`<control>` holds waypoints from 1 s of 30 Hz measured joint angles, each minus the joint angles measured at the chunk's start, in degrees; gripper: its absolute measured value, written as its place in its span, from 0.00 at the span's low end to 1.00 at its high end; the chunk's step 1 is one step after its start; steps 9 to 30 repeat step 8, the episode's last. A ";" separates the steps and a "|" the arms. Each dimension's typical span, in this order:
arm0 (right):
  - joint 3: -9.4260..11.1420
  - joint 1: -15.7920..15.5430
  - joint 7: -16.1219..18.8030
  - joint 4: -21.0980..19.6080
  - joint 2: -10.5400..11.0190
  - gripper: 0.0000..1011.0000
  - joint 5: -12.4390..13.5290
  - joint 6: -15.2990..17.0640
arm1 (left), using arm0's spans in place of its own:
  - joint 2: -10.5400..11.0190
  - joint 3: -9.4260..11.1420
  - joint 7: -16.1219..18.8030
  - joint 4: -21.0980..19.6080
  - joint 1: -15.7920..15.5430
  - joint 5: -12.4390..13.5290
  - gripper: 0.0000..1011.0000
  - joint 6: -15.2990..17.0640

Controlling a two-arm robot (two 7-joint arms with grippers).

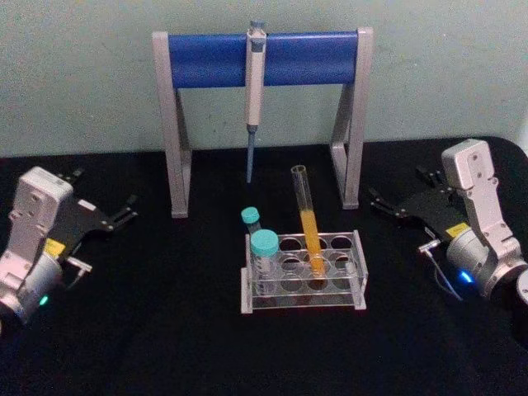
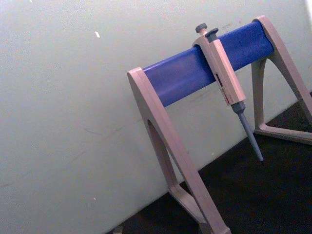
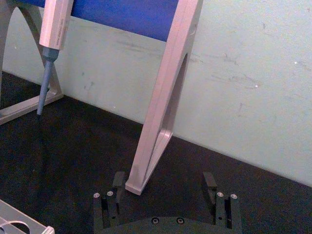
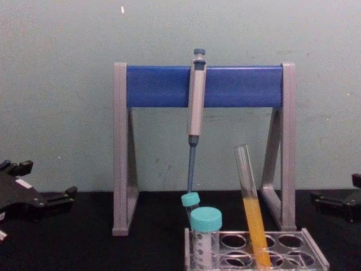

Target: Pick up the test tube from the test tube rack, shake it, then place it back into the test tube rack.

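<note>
The rack [image 1: 304,276] sits on the black table [image 1: 165,330], nearest the robot; the tube [image 1: 307,221] stands in a hole right of the rack's middle, leaning a little left at the top, its lower half orange-yellow; two teal-capped tubes [image 1: 262,247] stand at the rack's left end. Well left of the rack the left gripper [image 1: 124,212] rests low, fingers apart, holding nothing; well right of the rack the right gripper [image 1: 402,198] rests likewise, fingers spread and empty. Behind the rack stands the pipette stand [image 1: 262,59], a pipette [image 1: 254,107] hanging from its blue bar; behind that, the pale wall [image 1: 82,66].
</note>
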 joint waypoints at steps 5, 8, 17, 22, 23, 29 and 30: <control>0.00 0.00 0.00 0.00 0.00 0.99 0.00 0.00 | 0.00 0.00 0.00 0.00 0.00 0.00 0.99 0.00; 0.00 0.00 0.00 0.00 0.00 0.99 0.00 0.00 | 0.00 0.00 0.00 0.00 0.00 0.00 0.99 0.00; 0.00 0.00 0.00 0.00 0.00 0.99 0.00 0.00 | 0.00 0.00 0.00 0.00 0.00 0.00 0.99 0.00; 0.00 0.00 0.00 0.00 0.00 0.99 0.00 0.00 | 0.00 0.00 0.00 0.00 0.00 0.00 0.99 0.00; 0.00 0.00 0.00 0.00 0.00 0.99 0.00 0.00 | 0.00 0.00 0.00 0.00 0.00 0.00 0.99 0.00; 0.00 0.00 0.00 0.00 0.00 0.99 0.00 0.00 | 0.00 0.00 0.00 0.00 0.00 0.00 0.99 0.00; 0.00 0.00 0.00 0.00 0.00 0.99 0.00 0.00 | 0.00 0.00 0.00 0.00 0.00 0.00 0.99 0.00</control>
